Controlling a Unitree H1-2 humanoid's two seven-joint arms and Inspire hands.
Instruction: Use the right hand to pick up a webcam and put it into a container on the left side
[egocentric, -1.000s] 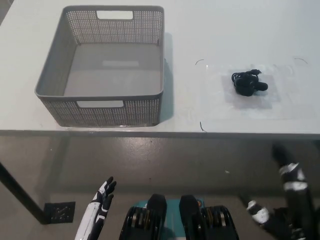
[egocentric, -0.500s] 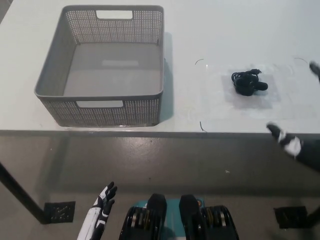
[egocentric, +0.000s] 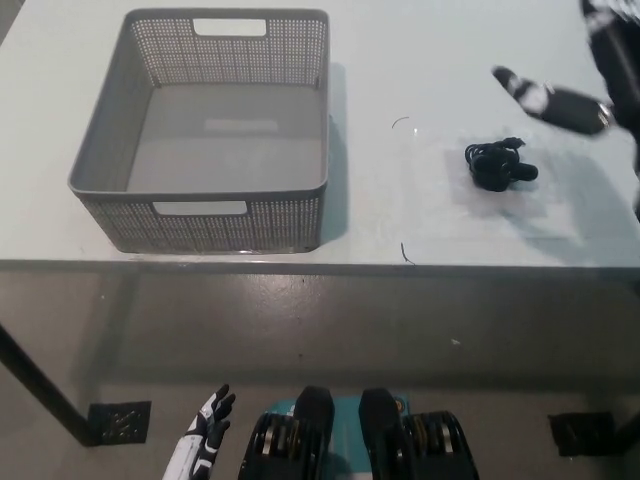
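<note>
A small black webcam (egocentric: 499, 165) with its coiled cable lies on the white table (egocentric: 420, 60), right of centre. My black right hand (egocentric: 590, 70) hovers above the table at the upper right, up and to the right of the webcam, blurred by motion, with its fingers spread and holding nothing. A grey perforated basket (egocentric: 210, 215) stands empty on the table's left side. At the bottom left the whole fingers of my white left hand (egocentric: 208, 440) show, below the table edge, spread apart.
The table's front edge (egocentric: 320, 265) runs across the picture below the basket and webcam. Faint corner marks outline a rectangle around the webcam. Under the table are a grey floor and a dark table leg (egocentric: 40, 390) at the left.
My right hand has risen from below the table's front edge at the lower right to above the table, beyond the webcam. The left hand has sunk slightly lower in the picture.
</note>
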